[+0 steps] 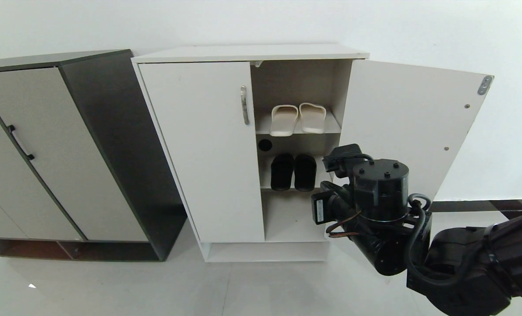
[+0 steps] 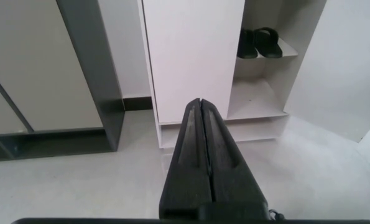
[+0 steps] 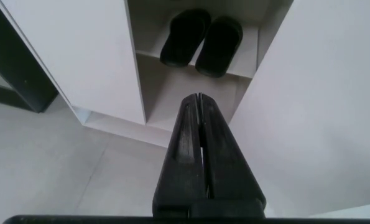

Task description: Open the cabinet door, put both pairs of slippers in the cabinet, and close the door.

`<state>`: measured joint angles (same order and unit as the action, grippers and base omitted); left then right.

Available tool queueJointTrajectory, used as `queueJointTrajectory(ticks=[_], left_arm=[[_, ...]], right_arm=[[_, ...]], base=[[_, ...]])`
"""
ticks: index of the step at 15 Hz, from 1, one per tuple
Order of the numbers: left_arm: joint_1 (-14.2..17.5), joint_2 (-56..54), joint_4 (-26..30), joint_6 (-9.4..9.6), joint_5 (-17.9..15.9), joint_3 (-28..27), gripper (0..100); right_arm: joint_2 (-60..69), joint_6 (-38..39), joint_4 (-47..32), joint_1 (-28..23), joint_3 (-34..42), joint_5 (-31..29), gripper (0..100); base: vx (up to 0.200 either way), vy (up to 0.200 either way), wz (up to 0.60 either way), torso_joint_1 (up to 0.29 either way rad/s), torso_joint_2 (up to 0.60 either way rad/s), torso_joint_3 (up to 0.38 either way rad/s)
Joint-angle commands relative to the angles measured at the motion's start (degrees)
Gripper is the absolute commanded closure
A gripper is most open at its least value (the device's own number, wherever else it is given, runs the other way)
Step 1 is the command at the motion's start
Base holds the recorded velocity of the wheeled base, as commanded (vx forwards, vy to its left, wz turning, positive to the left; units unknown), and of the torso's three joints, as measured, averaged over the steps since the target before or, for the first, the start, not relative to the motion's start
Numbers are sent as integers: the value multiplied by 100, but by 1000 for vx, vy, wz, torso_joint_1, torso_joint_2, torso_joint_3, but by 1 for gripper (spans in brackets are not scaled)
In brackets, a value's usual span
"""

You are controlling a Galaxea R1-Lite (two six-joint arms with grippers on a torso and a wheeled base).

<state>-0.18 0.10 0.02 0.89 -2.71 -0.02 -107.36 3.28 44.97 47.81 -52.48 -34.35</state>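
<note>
Second cabinet at head view's left: light grey fronts, dark grey side panel, doors closed. Black bar handle on front. Open low compartment under doors, divider inside. White wall behind. Pale glossy floor. Dark baseboard far right.

No text, number or sign could be read anywhere. The white two-door cabinet and its open white door showed plain surfaces.
</note>
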Motion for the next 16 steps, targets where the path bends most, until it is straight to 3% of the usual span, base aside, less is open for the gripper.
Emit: queueJointTrajectory(ticks=[1, 8, 16], left_arm=[[1, 8, 15, -1, -2, 2, 100], [1, 8, 6, -1, -2, 2, 100], [1, 8, 15, -1, -2, 2, 100]], right_arm=[[-30, -3, -15, 0, 1, -1, 100], [-30, -3, -15, 0, 1, -1, 100], [-30, -12, -15, 0, 1, -1, 100]], base=[[0, 0, 0, 17, -105, -344], [0, 0, 0, 76, -484, -357], [0, 0, 0, 153, -473, -325]])
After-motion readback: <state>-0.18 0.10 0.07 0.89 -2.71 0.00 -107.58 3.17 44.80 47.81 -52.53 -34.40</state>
